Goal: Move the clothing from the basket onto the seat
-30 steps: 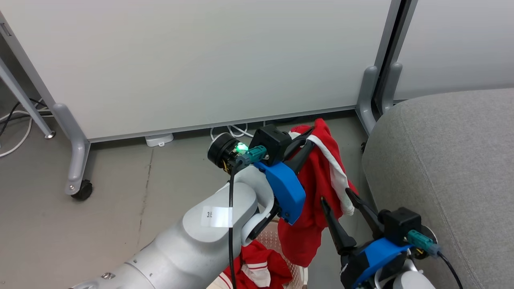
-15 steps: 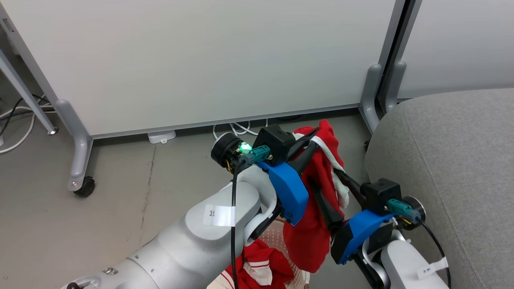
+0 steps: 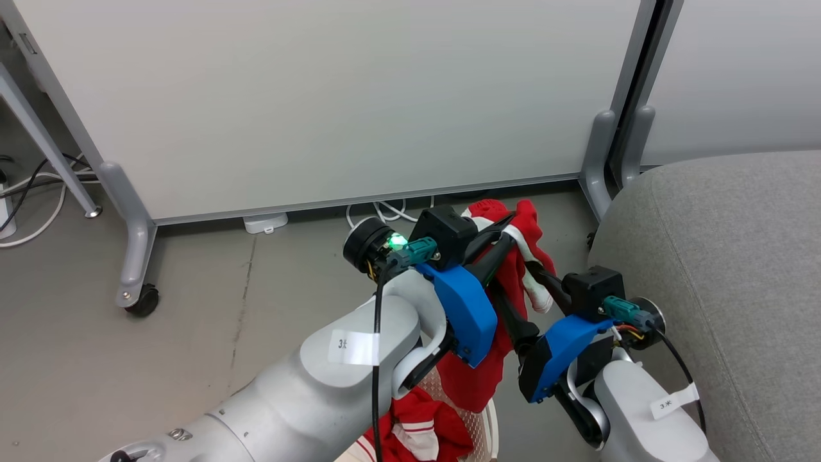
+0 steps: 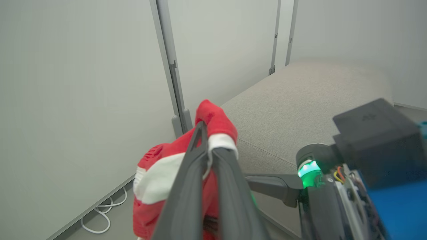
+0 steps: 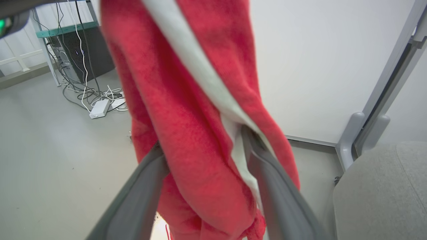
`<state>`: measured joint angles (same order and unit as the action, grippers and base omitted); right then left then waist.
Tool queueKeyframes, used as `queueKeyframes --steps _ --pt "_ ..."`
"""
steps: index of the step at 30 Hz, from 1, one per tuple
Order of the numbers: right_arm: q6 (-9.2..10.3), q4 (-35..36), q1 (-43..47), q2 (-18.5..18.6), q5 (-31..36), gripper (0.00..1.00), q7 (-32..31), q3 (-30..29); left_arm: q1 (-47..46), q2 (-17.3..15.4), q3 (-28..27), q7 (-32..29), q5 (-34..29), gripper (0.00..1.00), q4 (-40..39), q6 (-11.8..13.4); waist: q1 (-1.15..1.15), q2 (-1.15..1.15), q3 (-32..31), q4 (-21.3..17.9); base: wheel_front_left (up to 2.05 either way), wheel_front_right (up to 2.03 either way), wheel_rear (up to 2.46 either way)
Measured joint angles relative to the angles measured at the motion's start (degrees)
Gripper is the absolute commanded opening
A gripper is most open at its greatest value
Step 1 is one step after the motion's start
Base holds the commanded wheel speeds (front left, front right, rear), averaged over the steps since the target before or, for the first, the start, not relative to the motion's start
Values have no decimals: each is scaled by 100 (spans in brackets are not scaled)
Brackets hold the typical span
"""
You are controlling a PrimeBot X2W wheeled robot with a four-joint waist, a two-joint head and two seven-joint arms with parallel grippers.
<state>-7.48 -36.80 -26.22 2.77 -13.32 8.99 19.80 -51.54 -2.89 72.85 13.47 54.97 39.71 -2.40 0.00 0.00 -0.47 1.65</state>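
Observation:
My left gripper (image 3: 508,230) is shut on the top of a red garment with white stripe trim (image 3: 513,282), which hangs from it above the floor. In the left wrist view its fingers (image 4: 186,173) pinch the garment's (image 4: 213,116) red and white fold. My right gripper (image 3: 521,290) is open, with a finger on each side of the hanging cloth. The right wrist view shows the garment (image 5: 193,100) between the two fingers (image 5: 267,173). Another red garment (image 3: 417,430) lies in the basket (image 3: 478,430) at the bottom edge. The grey seat (image 3: 718,256) is to the right.
White partition panels (image 3: 321,96) on grey feet with castors (image 3: 138,285) stand just behind. White cables (image 3: 378,208) lie under the panel. A power strip (image 5: 98,108) and more cables sit on the grey floor further off.
My right gripper has moved left, and its open fingers now straddle the hanging garment. The left gripper keeps hold of it. The camera has shifted slightly.

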Motion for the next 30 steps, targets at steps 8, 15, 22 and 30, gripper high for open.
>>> queueKeyframes --steps 8,15,22,30 --pt "0 -315 -100 0 -256 0 199 203 0 0 30 0 53 0 -7 -14 0 0 -38 2 0 0 0" --pt "0 -454 -128 0 -401 0 321 254 1 0 37 3 153 0 41 -35 0 0 -63 -53 0 0 0" --pt "0 -517 -146 0 -449 0 383 265 1 0 44 25 249 0 69 -43 0 0 -88 -131 0 0 0" --pt "-1 -584 -153 -1 -509 0 428 300 14 0 49 49 263 13 88 -43 0 0 -106 -199 0 0 0"
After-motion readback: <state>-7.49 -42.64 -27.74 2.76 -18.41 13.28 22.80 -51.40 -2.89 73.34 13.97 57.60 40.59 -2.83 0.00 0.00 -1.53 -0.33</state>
